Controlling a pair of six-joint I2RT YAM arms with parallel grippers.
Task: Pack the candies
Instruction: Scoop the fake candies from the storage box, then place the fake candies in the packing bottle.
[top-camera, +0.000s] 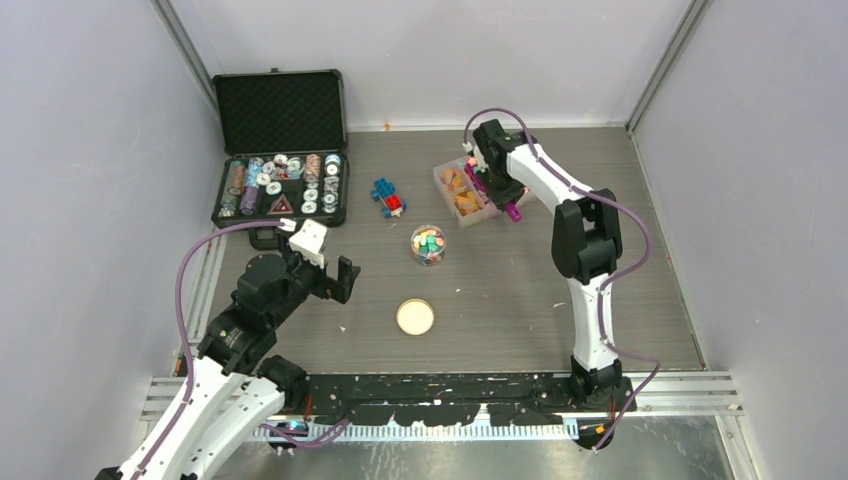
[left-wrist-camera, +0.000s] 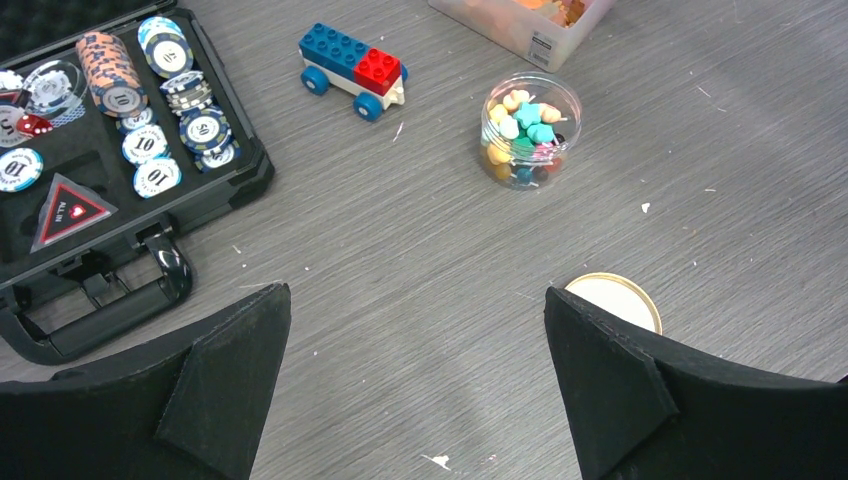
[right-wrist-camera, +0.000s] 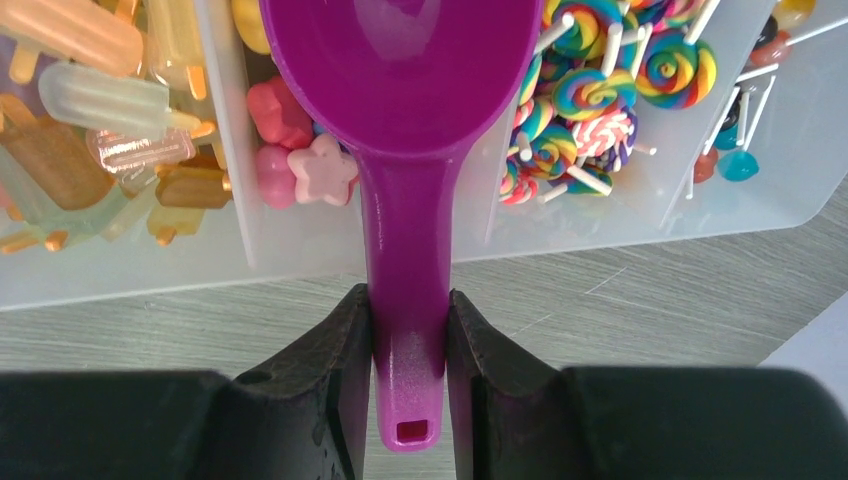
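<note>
Overhead wide; wrist views close, downward.

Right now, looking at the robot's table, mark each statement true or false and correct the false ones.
1. The right fingers grip a purple scoop by its handle. True.
2. The scoop's bowl hangs over the round jar. False: it is over the divided candy box.
3. The left fingers are open and empty. True.
4. The round lid is on the jar. False: it lies on the table, apart from the open jar.
</note>
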